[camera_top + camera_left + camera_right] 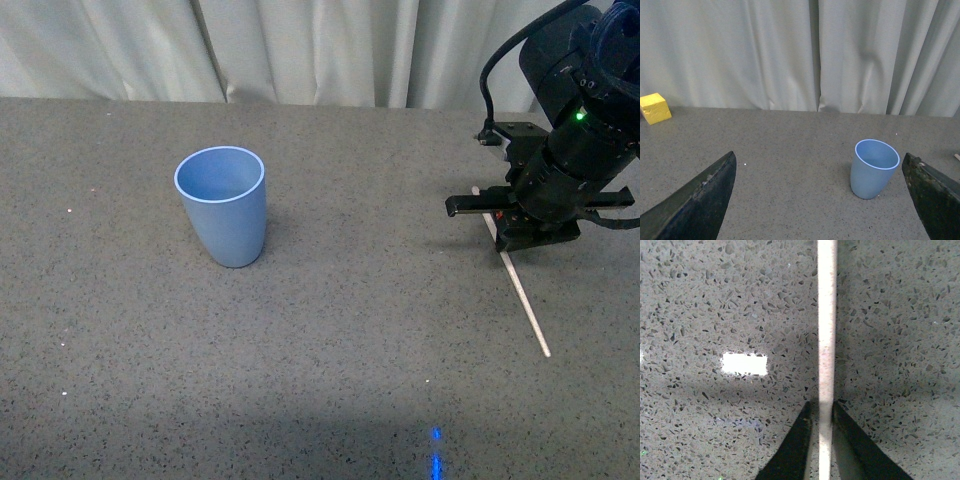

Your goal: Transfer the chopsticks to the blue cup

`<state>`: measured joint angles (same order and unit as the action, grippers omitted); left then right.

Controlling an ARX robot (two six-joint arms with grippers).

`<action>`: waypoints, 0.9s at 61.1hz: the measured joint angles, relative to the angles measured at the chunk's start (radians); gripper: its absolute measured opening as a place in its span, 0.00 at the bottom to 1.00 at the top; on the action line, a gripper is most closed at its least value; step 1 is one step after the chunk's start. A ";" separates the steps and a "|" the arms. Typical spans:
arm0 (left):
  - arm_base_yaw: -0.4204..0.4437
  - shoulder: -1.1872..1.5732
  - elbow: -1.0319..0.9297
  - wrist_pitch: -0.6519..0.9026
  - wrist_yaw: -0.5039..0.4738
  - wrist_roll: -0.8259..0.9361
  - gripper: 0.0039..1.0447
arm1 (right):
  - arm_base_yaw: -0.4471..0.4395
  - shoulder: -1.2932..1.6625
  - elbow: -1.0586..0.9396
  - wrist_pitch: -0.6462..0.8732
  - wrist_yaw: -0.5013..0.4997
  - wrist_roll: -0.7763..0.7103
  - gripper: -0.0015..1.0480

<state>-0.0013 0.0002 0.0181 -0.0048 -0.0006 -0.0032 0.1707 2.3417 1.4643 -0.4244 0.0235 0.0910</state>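
Front, left wrist share blue cup [221, 205]; right wrist close, downward.

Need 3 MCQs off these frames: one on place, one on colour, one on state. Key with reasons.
1. In the front view, the blue cup stands where from the chopsticks? A) left B) right C) on top
2. The block by the curtain is: A) red B) yellow C) green
3. The left gripper is: A) open B) shut on the cup C) shut on the block

1A: the cup stands well left of the chopsticks. 2B: the left wrist view shows it yellow. 3A: its fingers are wide apart, holding nothing.
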 joint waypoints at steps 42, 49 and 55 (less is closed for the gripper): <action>0.000 0.000 0.000 0.000 0.000 0.000 0.94 | 0.233 -0.375 -0.265 0.967 -0.285 -0.034 0.01; 0.000 0.000 0.000 0.000 0.000 0.000 0.94 | 0.279 -0.323 -0.249 1.062 -0.323 -0.025 0.01; 0.000 0.000 0.000 0.000 0.000 0.000 0.94 | 0.315 -0.277 -0.227 1.124 -0.362 -0.017 0.01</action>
<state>-0.0013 0.0002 0.0181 -0.0048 -0.0006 -0.0032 0.4858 2.0644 1.2373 0.6998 -0.3389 0.0738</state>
